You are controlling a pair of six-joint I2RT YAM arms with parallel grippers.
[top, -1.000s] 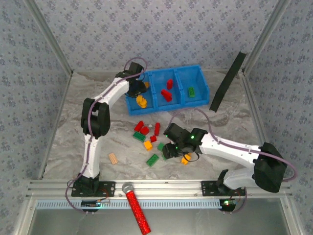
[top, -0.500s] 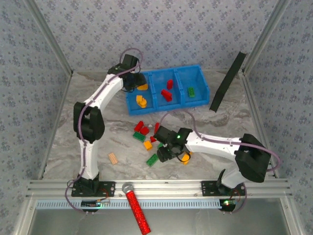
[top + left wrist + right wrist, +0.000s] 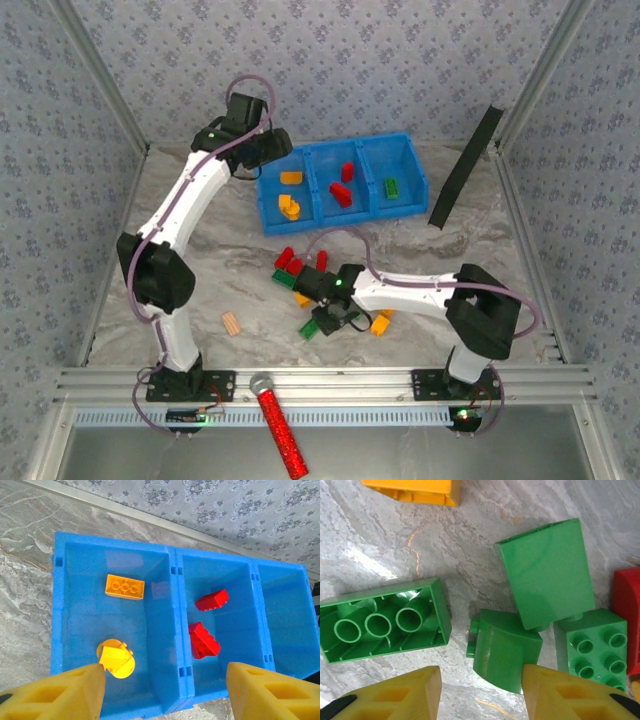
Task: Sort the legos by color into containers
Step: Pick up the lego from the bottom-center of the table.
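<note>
One green lego (image 3: 504,650) within right end effector (image 3: 481,696)

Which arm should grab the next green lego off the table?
Right. The right gripper hangs open low over the curved green lego, which sits nearly between its fingers. The left gripper is open up by the blue tray, far from that lego.

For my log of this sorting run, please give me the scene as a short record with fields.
container: bright blue plastic three-compartment tray
left compartment: orange rectangular brick, round yellow piece
middle compartment: two red bricks
right compartment: one green brick
left gripper: open, empty, above the tray
right gripper: open, low over loose green bricks
</note>
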